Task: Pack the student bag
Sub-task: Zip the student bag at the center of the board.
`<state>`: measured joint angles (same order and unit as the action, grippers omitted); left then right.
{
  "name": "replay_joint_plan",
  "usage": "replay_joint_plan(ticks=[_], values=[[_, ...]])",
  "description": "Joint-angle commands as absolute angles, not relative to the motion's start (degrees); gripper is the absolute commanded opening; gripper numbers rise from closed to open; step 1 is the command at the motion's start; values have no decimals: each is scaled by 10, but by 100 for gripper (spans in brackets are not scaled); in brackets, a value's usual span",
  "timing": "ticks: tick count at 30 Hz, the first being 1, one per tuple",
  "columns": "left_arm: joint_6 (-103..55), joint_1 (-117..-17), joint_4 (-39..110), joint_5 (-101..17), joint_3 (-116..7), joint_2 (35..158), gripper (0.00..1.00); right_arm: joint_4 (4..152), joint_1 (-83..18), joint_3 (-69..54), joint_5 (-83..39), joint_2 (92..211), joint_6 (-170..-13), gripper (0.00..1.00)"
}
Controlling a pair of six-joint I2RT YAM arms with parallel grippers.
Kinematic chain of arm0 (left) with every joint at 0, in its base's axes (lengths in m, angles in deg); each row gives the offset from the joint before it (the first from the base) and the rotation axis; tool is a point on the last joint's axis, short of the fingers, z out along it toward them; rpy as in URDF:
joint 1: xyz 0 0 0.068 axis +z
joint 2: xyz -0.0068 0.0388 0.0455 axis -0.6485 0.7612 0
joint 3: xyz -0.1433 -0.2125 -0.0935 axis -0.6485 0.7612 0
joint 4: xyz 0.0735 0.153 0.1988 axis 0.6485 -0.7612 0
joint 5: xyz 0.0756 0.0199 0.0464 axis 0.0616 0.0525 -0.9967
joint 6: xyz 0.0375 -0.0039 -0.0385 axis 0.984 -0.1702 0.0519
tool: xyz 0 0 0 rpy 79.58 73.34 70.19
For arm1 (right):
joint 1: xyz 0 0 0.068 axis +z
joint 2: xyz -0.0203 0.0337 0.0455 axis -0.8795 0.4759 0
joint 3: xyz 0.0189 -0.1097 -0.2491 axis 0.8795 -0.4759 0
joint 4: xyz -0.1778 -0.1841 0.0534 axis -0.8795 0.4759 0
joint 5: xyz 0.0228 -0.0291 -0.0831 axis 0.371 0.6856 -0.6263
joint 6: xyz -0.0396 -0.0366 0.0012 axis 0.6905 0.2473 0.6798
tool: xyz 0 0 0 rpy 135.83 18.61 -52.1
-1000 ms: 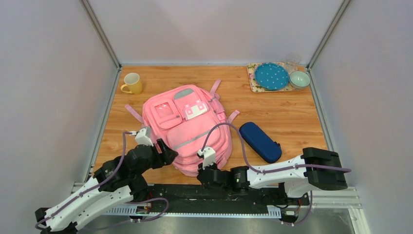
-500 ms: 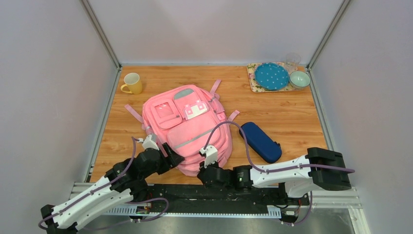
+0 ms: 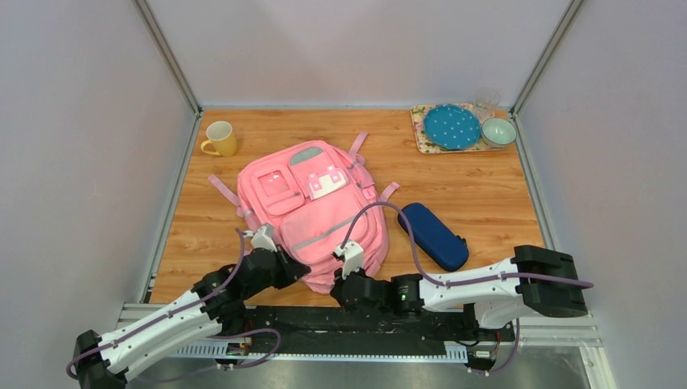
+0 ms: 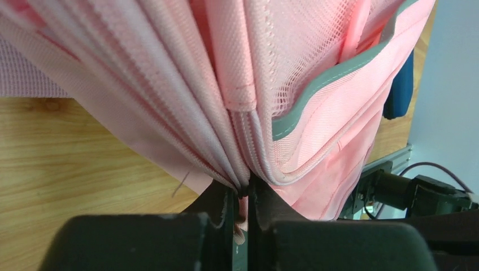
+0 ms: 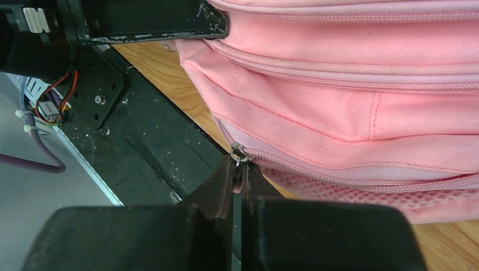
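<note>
A light wooden table [image 3: 486, 186] sits inside a booth of plain pale grey walls [image 3: 356, 49]. The student bag [image 3: 312, 215], a large pink backpack, lies flat on its back in the middle of the table, straps splayed out toward the far side.

The left gripper [image 4: 242, 195] is at the bag's near left corner, its jaws pressed together on a fold of pink fabric along a seam. The right gripper [image 5: 240, 175] is at the bag's near edge, just beside the left one, its jaws pinched shut on a small metal zip pull [image 5: 239, 153]. A purple cable [image 3: 381, 207] from the right arm arches over the bag's near right part.

Just right of the bag lies a navy-blue oval pouch [image 3: 433, 235], angled on the wood. A yellow mug [image 3: 220, 138] stands near the far left corner. In the far right corner a patterned tray [image 3: 421, 134] carries a blue dotted plate [image 3: 451, 126], a pale green bowl [image 3: 498, 131] and a clear glass [image 3: 487, 100].
</note>
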<state>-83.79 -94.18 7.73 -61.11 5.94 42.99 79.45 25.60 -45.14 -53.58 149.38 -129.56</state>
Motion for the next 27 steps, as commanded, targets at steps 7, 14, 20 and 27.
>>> replay_joint_plan(ticks=[7, 14, 20, 27], values=[[-617, -940, 121, -534, -18, 591, 0, 762, 287, -412, -514, 1519, -1268, 0], [-491, -833, 54, -517, -102, 581, 0, 788, 282, -366, -526, 1546, -1256, 0], [-396, -695, 20, -369, -129, 624, 0, 814, 245, -276, -478, 1611, -1247, 0], [-364, -654, 1, -336, -129, 617, 0, 811, 202, -307, -450, 1594, -1269, 0]])
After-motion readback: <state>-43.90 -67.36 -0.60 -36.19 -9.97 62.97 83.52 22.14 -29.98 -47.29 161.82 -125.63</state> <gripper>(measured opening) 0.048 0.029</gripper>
